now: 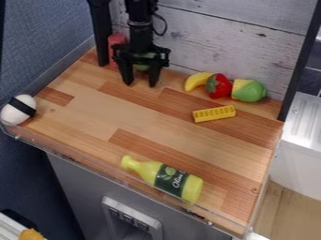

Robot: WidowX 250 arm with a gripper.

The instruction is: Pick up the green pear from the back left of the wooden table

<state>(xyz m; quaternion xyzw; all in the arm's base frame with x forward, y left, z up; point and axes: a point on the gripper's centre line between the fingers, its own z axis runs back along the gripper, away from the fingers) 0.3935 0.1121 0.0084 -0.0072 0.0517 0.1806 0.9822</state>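
Gripper [140, 85] seen at top centre, fingers spread wide. Green item [142, 67] partly hidden behind it; red item [115, 41] just left. Yellow brick [214, 114] placed right; bottle [164, 179] laid along near edge.
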